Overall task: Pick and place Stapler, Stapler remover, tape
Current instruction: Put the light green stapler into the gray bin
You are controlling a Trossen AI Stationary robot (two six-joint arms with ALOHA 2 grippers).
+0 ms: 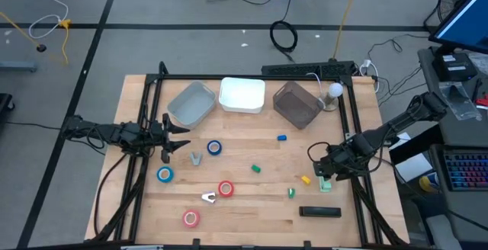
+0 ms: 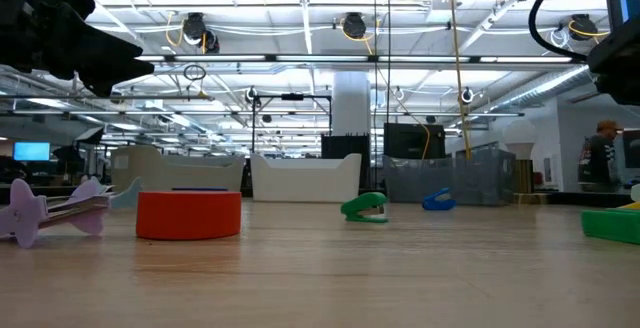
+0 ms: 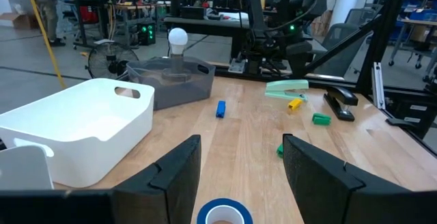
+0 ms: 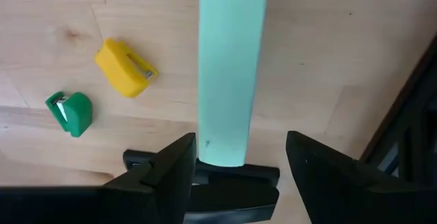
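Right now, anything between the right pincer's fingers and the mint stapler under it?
Nothing. In the right wrist view the mint stapler sits between the open fingers of the right pincer, bare wood either side; the yellow piece lies off to one side.

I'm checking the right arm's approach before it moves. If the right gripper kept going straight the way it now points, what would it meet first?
Most likely the mint-green stapler: it lies straight ahead of the open right gripper, in line with the gap between its fingers. How far off is unclear.
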